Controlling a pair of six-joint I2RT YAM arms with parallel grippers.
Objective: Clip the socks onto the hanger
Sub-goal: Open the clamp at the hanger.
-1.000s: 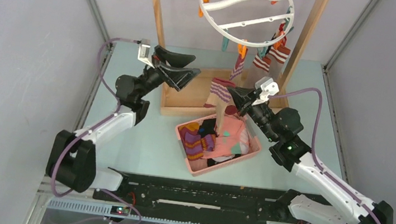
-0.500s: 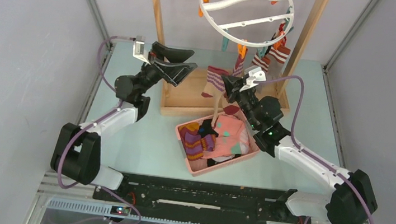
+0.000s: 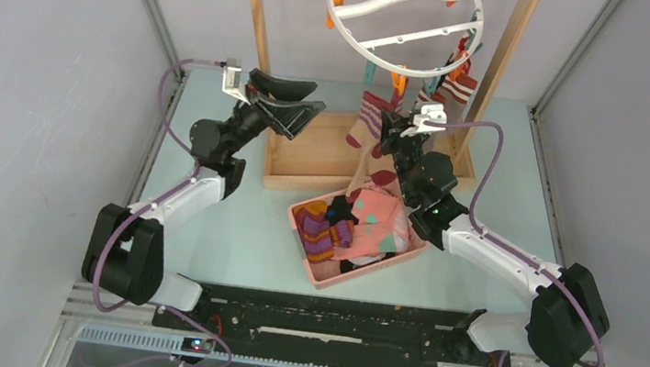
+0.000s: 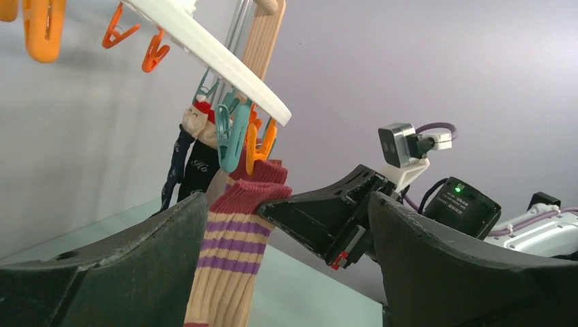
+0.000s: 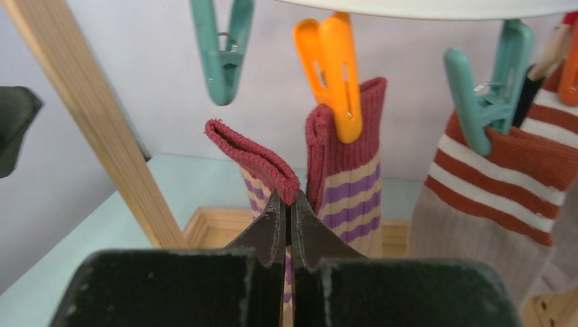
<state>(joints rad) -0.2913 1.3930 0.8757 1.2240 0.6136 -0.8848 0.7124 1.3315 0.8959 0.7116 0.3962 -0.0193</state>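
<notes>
Right wrist view: the right tool point(image 5: 287, 204) is clamped shut on the maroon cuff of a purple-striped sock point(image 5: 253, 158). It holds the cuff just under a closed teal clip point(image 5: 221, 51) on the hanger point(image 5: 422, 7), beside its clipped twin point(image 5: 347, 170). The left tool point(image 3: 310, 101) gapes wide and holds nothing. The pinch is thin, so the cuff may slip, or the push may swing the free-hanging ring away.

the rack point(image 3: 258, 37) stands at the back of the surface point(image 3: 233, 228), the hanger point(image 3: 403, 17) hung under its top bar. clipped socks point(image 3: 457, 86) dangle from the hanger's right and near rim. under that near rim, a lifted sock point(image 5: 251, 155) hangs from the right end effector point(image 5: 287, 204), just left of one clipped sock. the left end effector point(image 3: 317, 99) sits by the rack's left post. the basket point(image 3: 369, 268) lies in front of the rack's base, more socks point(image 3: 325, 230) in it.
</notes>
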